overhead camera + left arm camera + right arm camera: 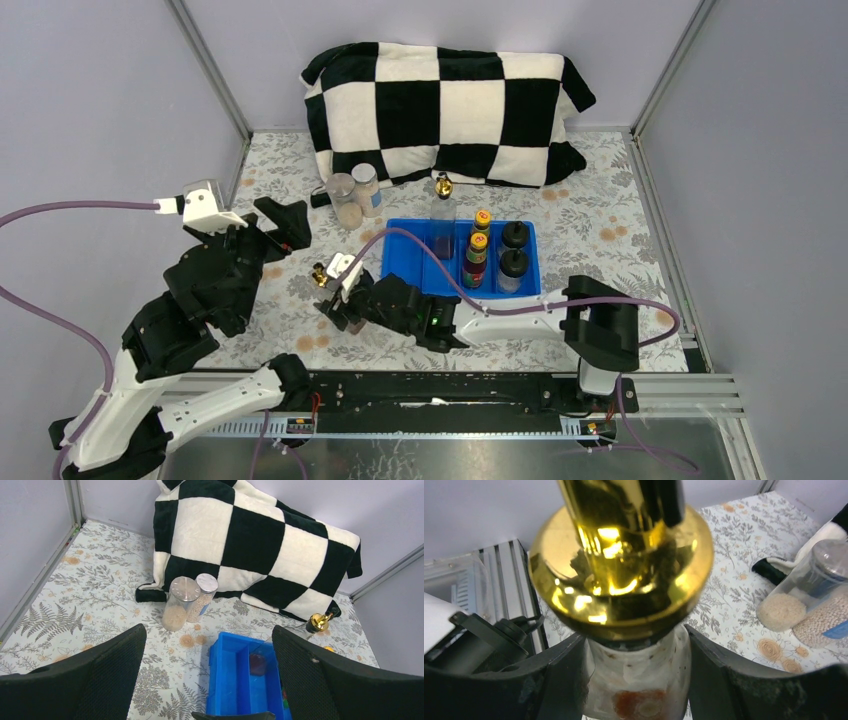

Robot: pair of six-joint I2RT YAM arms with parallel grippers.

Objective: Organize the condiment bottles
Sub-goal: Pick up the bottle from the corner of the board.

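Observation:
My right gripper (342, 303) is shut on a clear gold-topped bottle (323, 275), left of the blue tray (398, 262); its gold top (621, 560) fills the right wrist view, my fingers (559, 680) clamping its glass body. The second gold-topped bottle (443, 203) stands at the tray's back left. Two red-brown sauce bottles (478, 248) with yellow caps and two black-capped shakers (513, 252) stand in the tray's right compartments. Two grey-lidded jars (355, 196) stand on the table by the pillow. My left gripper (287, 226) is open and empty, aimed at the jars (189, 601) and the tray (235, 680).
A black-and-white checked pillow (445, 110) lies along the back wall, just behind the jars. The tray's two left compartments (232, 685) hold only the gold-topped bottle (318, 622). Grey walls enclose the floral table (600, 215) on three sides.

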